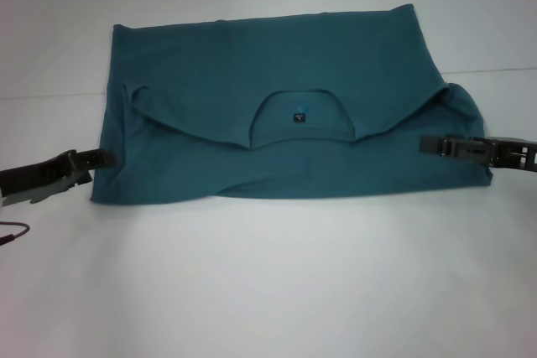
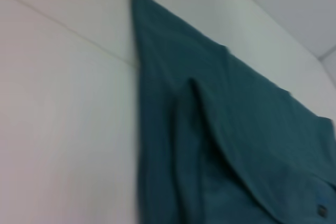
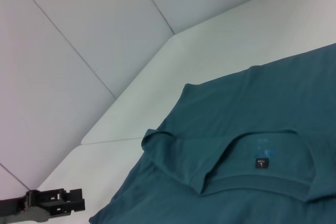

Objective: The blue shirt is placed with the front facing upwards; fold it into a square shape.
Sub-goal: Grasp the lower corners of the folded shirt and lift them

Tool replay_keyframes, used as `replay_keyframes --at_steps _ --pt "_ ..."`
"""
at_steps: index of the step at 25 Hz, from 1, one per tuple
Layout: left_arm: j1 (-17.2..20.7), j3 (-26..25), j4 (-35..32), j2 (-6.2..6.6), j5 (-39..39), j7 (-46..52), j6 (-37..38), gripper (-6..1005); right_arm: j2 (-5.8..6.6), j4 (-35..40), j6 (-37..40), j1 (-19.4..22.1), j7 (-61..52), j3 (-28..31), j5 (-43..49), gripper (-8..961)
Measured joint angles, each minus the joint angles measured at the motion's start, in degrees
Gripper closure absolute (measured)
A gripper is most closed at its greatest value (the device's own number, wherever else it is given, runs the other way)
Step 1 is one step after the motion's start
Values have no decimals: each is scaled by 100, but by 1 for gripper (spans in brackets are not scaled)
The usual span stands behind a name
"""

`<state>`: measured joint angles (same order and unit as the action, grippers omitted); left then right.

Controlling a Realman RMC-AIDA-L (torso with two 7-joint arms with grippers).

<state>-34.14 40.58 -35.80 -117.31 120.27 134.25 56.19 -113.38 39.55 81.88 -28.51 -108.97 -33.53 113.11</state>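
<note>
Left gripper (image 1: 101, 158): low at the left edge of the shirt (image 1: 277, 48), tips touching or just over the cloth. Its fingers are not pinched on the fabric; cannot tell whether they are apart.

Shirt: spread on the white table (image 1: 268, 291), centre of the work area, as a wide band. One fold looks done: the collar end is brought over the body, so the neck opening and small dark label (image 1: 297, 116) lie mid-panel, facing up. Letter "L" visible on the label. Outline is wider than deep, not yet square.

Right gripper (image 1: 436, 145): level at the right edge, over the bunched sleeve area. Finger state cannot be told.

Judgement: roughly halfway. Side folds inward remain; right edge is rumpled and may need smoothing.
</note>
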Motion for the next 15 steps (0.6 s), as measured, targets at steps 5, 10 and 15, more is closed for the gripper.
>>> replay_keyframes --at_steps 5,10,15 --pt "-56 236 198 -9 4 -115 -380 420 16 0 6 4 0 9 0 96" --pt "-113 602 203 -55 102 -277 -592 433 21 0 -17 3 0 13 0 96" --pt "-152 721 213 -69 155 -274 -671 446 28 0 2 1 -20 18 0 96"
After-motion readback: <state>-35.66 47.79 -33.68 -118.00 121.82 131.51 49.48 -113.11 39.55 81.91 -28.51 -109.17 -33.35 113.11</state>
